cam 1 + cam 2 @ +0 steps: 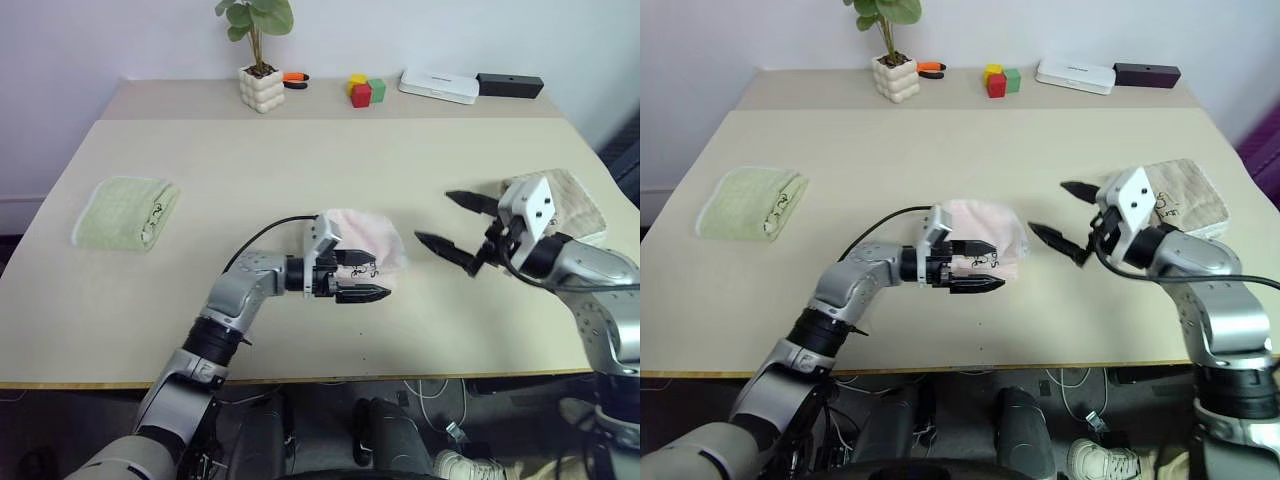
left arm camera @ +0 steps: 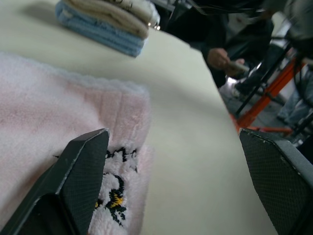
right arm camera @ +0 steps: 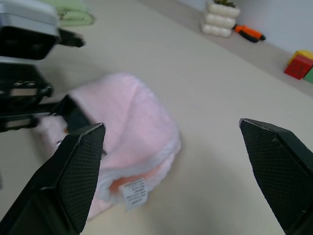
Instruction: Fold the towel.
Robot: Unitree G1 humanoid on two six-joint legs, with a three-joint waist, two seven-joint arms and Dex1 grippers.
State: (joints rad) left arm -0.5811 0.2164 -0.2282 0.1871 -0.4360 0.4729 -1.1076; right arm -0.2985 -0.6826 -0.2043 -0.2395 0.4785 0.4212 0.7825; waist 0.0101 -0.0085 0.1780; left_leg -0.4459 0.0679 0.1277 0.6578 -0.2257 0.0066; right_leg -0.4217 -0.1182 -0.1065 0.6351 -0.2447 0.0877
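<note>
Towel (image 1: 362, 243) bundled mid-tabletop (image 1: 300, 170); my left gripper (image 1: 362, 277) and right gripper (image 1: 458, 228) both spread. I'd back off level without snagging the fold.

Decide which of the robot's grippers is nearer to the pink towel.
Left. The left gripper is open right at the pink towel, its fingers over the embroidered edge; the right gripper hovers open, apart on the towel's other side.
</note>
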